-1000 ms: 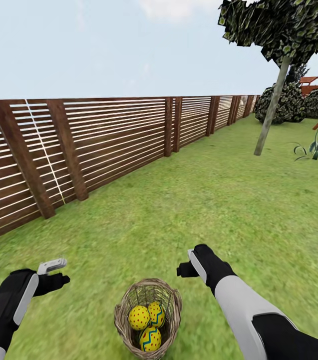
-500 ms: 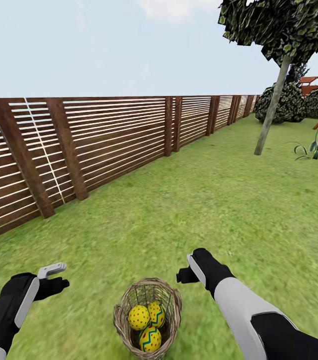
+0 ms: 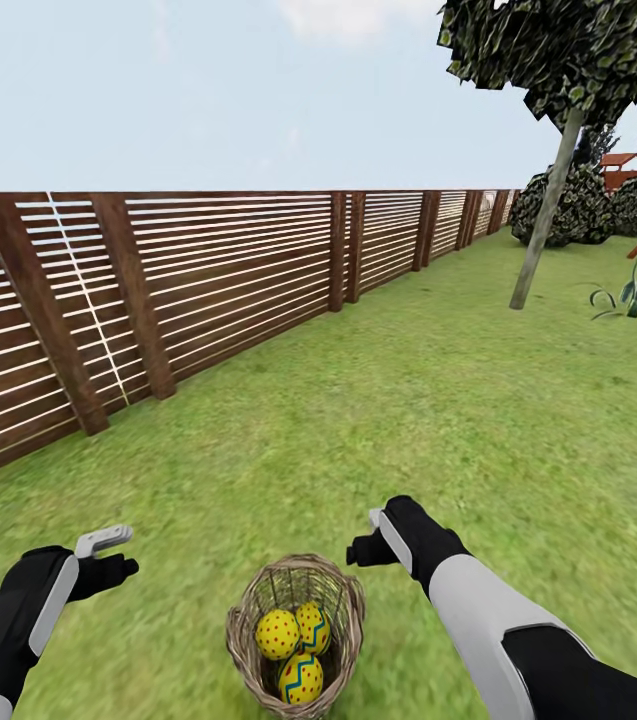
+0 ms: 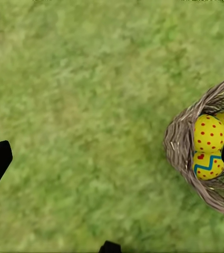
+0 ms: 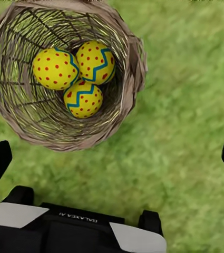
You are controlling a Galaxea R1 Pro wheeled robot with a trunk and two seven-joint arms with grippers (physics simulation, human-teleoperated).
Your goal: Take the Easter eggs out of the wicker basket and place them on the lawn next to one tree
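Head view: three eggs (image 3: 294,648) sit in the basket (image 3: 248,665) on grass (image 3: 438,420); both grippers' fingers spread apart, empty.

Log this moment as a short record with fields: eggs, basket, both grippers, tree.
eggs: three Easter eggs, all inside the basket, touching one another
basket: wicker basket on the lawn, between the two arms
left gripper: jaws open, empty, above grass beside the basket
right gripper: jaws open, empty, above grass just past the basket
tree: slim trunk far ahead to the right, near bushes
fence: wooden slats along the left
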